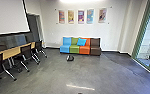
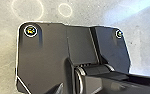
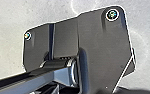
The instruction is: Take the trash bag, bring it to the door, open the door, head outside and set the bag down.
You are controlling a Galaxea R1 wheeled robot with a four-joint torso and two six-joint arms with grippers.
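Note:
In the head view a small dark bag-like bundle with a light patch rests on the grey floor in front of the coloured sofa, some distance ahead of the robot. Whether it is the trash bag I cannot tell. Tall green-framed glass stands along the right side; I cannot make out which part of it is a door. Both wrist views look down past the robot's own dark plate and jointed bar onto pale floor. The state of the grippers cannot be made out.
A sofa in blue, green, orange and brown stands against the far wall under a row of posters. On the left are a long wooden table and several black chairs with metal legs, below a large white screen.

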